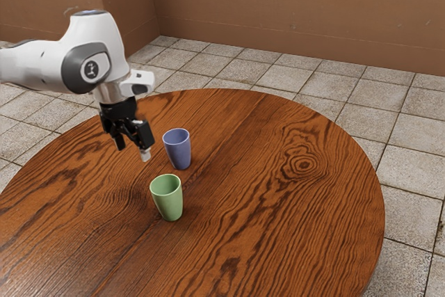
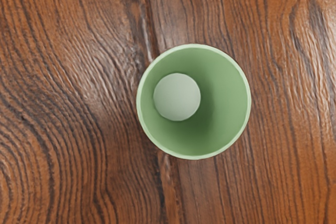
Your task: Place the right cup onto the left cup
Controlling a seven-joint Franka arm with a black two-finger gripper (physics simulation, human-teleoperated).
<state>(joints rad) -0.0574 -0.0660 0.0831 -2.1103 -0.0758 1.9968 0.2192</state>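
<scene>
Green and blue cups standing apart
Beyond the upright green cup [image 1: 167, 199], the blue cup [image 1: 179, 151] is standing upright; higher than the green cup, the gripper [image 1: 132, 150] is hovering, fingers spread, gripping nothing. The arm [image 1: 35, 65] is bearing an unreadable dark emblem [image 1: 91, 69].

Left of the exterior view's centre, a smooth, tapered blue cup [image 1: 179, 152] stands upright; nearer me, an upright, tapered green cup [image 1: 168, 203].

The round worktop [image 1: 278, 220] is dark reddish-brown wood with wavy grain and a ringed knot [image 1: 304, 165]. Beyond it lie pale square floor tiles [image 1: 417, 139], meeting a plain brown wall [image 1: 292, 8].
</scene>
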